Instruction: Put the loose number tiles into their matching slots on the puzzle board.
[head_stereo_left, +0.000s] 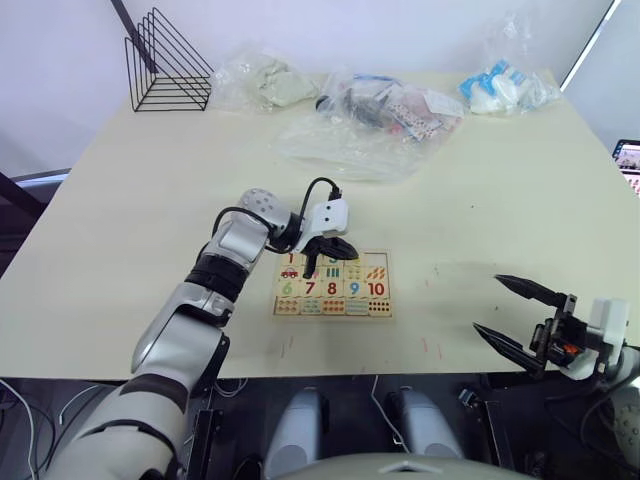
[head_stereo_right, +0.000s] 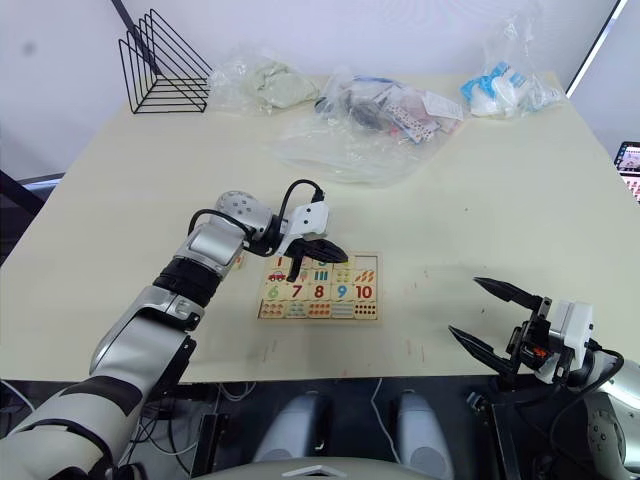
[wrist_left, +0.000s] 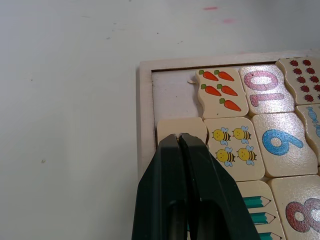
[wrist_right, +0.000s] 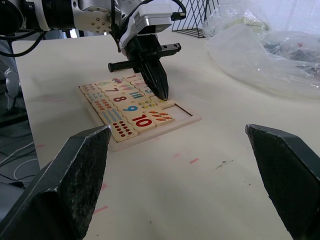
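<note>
Centrally on the pale worktop (head_stereo_left: 480, 190): puzzle board (head_stereo_left: 384, 312), lying flat, rows of numerals 6 to 10, dot tiles and picture tiles already seated. Left tool (wrist_left: 179, 138) lowered onto the far row of the board, fingers pressed together, tips resting on the edge of a pale tile (wrist_left: 192, 126) whose printed face is hidden beneath them; cannot tell whether that tile is pinched or merely touched. Just beyond it, at the board's corner, one bare slot (wrist_left: 172, 92) bounded by the raised rim, with the carrot tile (wrist_left: 221, 92) beside it and the bee tile (wrist_left: 235, 146) next to the covered tile. Numerals 10, 9 and 8 running along the adjacent row in the left wrist view.

Right tool (head_stereo_left: 518, 317) held near the worktop's near right edge, well apart from the board, fingers spread wide with nothing between them; same wide spread seen in the right wrist view, framing the board and the left tool.

Along the far side: black wire rack (head_stereo_left: 168, 63) at the left corner, clear plastic bags (head_stereo_left: 380, 115) of assorted items toward the middle and right.
</note>
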